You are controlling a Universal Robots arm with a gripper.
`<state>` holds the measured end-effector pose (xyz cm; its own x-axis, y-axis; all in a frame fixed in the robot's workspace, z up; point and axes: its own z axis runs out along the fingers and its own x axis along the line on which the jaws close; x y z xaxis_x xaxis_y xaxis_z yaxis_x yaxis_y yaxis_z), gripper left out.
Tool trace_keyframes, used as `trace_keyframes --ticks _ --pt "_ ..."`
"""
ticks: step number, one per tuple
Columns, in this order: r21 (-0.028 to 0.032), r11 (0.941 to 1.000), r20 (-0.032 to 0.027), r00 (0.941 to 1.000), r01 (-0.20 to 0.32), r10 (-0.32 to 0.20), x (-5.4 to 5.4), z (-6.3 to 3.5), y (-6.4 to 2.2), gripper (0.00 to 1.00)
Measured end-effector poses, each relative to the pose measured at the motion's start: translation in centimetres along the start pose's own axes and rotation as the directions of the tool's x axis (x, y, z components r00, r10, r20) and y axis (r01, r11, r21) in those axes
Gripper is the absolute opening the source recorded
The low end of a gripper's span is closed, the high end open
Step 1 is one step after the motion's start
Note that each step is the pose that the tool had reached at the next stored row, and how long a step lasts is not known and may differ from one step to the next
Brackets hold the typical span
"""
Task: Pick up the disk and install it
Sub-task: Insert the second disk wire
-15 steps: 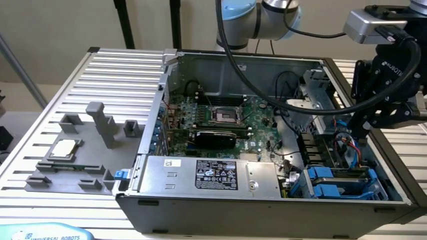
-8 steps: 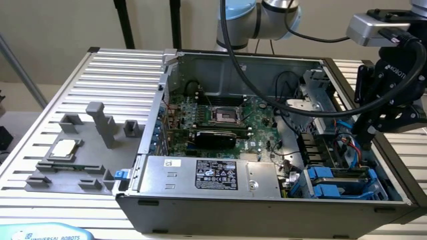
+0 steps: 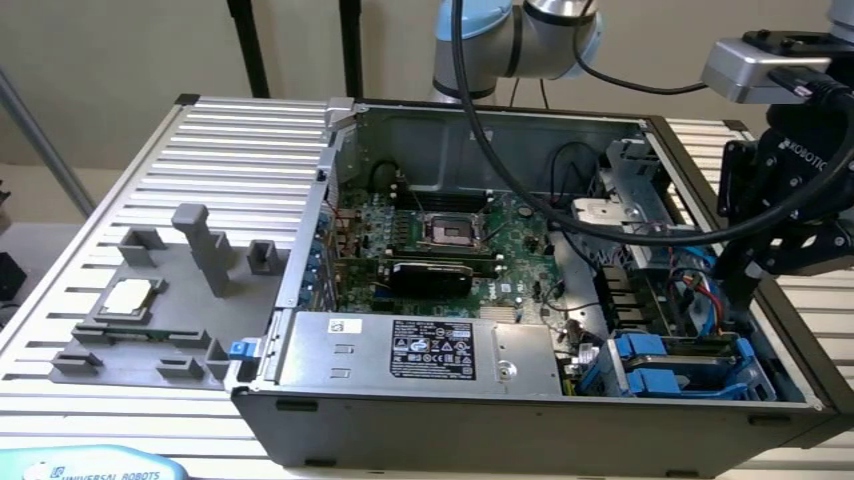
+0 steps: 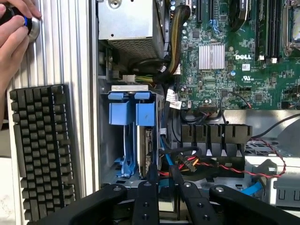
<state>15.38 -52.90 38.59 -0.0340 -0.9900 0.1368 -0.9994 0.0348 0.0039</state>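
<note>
An open grey metal computer case (image 3: 534,425) is laid on a ribbed silver table (image 3: 240,150), and everything here is placed by that case. Plenty of free room is seen above the case's open side. It is tight at the case's corner at the exterior view's lower right, where red, black and blue wires (image 4: 220,164) are packed close.

The black two-fingered gripper (image 4: 163,180) is held over that same corner, just inside the case wall. A small gap is seen between its thin fingertips (image 4: 152,174). Nothing is pinched there.

The flat grey disk with blue plastic rails (image 4: 145,115) is seen standing on its edge in the drive bay in that corner, below the gripper. Another blue carrier (image 4: 121,112) is set right beside it.

"DELL" is printed in white on the green circuit board (image 4: 241,57) inside the case. "ROBOTI" can be read on the gripper's side, and "UNIVERSAL ROBOTS" on a pale blue thing (image 3: 100,468) in front of the case. The black label (image 3: 441,348) on the silver box is too small to be read.

Outside the case, a grey plastic stand (image 3: 167,320) with a small square silver chip (image 3: 127,297) is shown by the exterior view. A black keyboard (image 4: 44,150) and a person's hand (image 4: 14,33) on a black knob are shown by the wrist view.
</note>
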Motion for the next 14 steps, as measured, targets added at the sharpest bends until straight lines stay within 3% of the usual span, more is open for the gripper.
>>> trace_keyframes --ticks 7,14 --pt "0.0000 1.0000 -0.0017 1.0000 0.000 0.000 1.5 0.26 -0.42 0.24" --pt "0.0001 1.0000 -0.0030 1.0000 0.000 0.000 1.9 0.34 -0.43 0.24"
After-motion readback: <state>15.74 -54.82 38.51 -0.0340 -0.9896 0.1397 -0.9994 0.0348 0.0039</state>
